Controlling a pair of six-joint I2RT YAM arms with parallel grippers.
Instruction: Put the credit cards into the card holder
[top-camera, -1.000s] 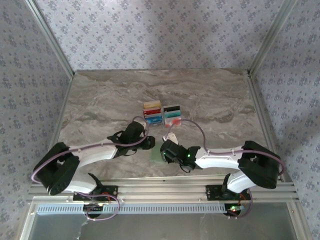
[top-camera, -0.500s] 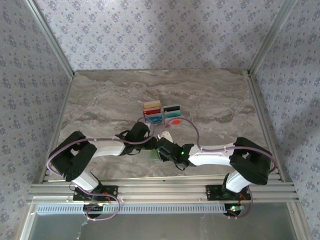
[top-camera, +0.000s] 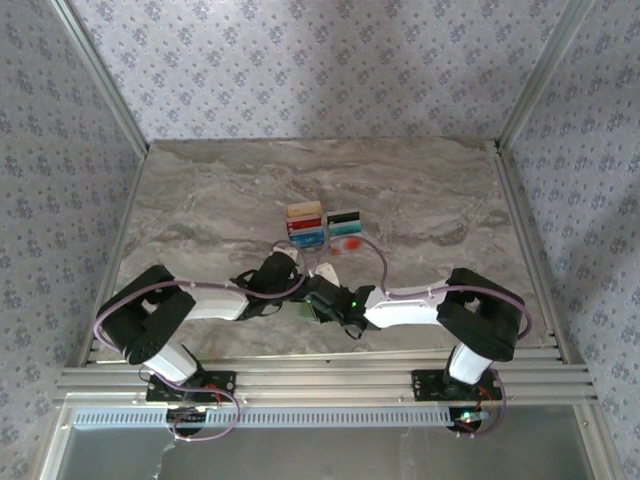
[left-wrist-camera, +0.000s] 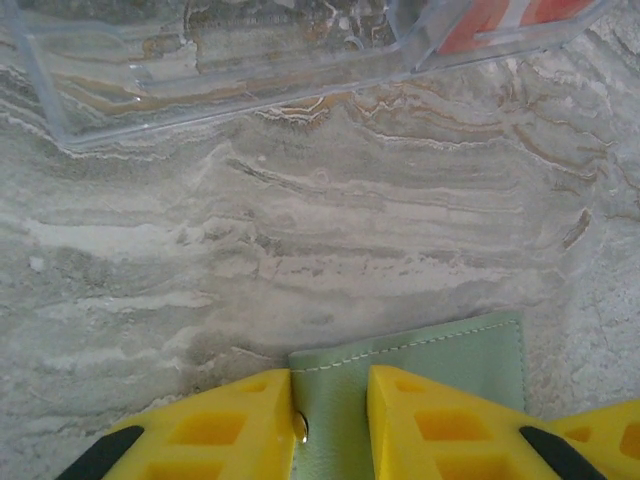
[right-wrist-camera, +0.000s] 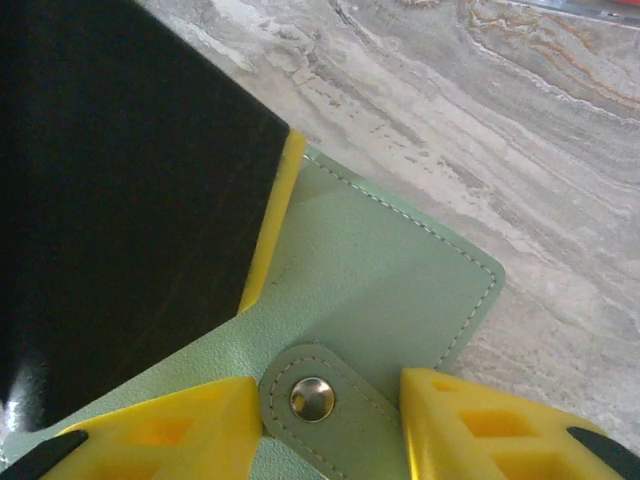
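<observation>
Sage-green card holder (right-wrist-camera: 400, 290) with pale stitching and a silver snap (right-wrist-camera: 312, 398). Fingers (left-wrist-camera: 440, 425) are bright yellow, credit cards (top-camera: 306, 226) tan, red, blue, teal, black. Table (top-camera: 220, 190) is marbled grey-beige, walls (top-camera: 300, 60) lilac floral.

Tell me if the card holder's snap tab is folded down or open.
Folded down: the tab lies flat against the card holder, snap showing. Fastened or not, cannot tell.

Sage-green card holder (right-wrist-camera: 400, 290) (snap-tabbed), flat
</observation>
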